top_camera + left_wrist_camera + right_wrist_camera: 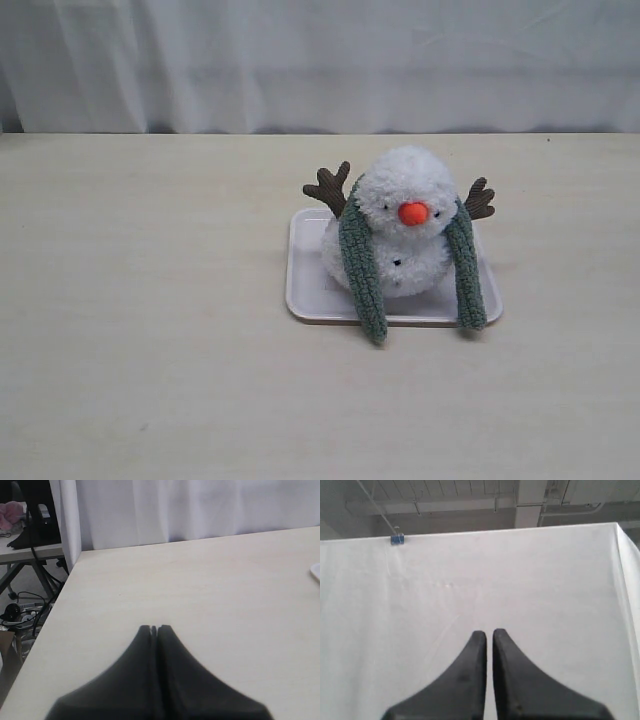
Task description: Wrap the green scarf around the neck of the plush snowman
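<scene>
My left gripper (154,628) is closed on nothing, its fingers pressed together over the bare table (200,590). My right gripper (489,632) is closed too and holds nothing; it points at the white curtain (470,590). On the table, the scarf (362,270) hangs in two strands down the snowman's (405,190) front, one on each side of the nose. Both ends reach the near rim of the tray (305,280), and the left one spills over it. The snowman sits upright on the tray, arms raised.
</scene>
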You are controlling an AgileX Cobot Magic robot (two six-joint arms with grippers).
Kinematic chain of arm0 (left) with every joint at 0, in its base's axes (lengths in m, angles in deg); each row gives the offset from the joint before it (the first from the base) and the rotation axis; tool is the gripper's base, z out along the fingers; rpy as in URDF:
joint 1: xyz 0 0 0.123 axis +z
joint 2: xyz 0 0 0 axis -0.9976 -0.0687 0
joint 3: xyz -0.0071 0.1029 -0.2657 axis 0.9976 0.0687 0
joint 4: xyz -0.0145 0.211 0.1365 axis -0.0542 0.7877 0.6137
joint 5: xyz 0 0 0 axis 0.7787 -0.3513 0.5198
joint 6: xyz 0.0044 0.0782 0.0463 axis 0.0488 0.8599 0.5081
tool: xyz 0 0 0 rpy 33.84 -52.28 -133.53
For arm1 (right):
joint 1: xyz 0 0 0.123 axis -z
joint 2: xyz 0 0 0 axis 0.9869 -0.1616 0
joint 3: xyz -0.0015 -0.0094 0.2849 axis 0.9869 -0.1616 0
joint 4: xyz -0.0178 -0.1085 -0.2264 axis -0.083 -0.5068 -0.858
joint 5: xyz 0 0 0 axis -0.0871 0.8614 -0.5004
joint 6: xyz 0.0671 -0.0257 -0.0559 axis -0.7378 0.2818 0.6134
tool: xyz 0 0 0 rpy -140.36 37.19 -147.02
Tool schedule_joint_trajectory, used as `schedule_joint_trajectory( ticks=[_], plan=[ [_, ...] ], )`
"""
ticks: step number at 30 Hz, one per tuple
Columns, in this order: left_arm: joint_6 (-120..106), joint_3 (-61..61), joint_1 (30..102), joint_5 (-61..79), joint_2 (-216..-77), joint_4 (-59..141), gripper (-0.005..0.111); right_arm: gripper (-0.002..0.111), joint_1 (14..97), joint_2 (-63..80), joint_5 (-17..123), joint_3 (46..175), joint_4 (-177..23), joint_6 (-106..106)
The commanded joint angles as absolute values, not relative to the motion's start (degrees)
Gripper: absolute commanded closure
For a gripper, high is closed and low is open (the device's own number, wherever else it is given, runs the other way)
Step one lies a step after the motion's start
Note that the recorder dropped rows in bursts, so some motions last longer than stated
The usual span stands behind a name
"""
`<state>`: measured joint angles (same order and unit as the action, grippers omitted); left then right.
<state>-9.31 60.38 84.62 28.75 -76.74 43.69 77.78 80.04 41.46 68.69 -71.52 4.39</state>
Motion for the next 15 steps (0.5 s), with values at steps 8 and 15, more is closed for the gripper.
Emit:
schedule_joint_trajectory(
  ticks=[8,15],
  plan=[
    [-9.3,60.6,84.7,28.1,-76.6,43.5,0.107,0.104,78.1,80.3,41.1,60.2,-71.5,4.8],
    [-9.3,60.6,84.7,28.1,-76.6,43.5,0.107,0.104,78.0,80.3,41.2,59.7,-71.5,4.8]
  ],
)
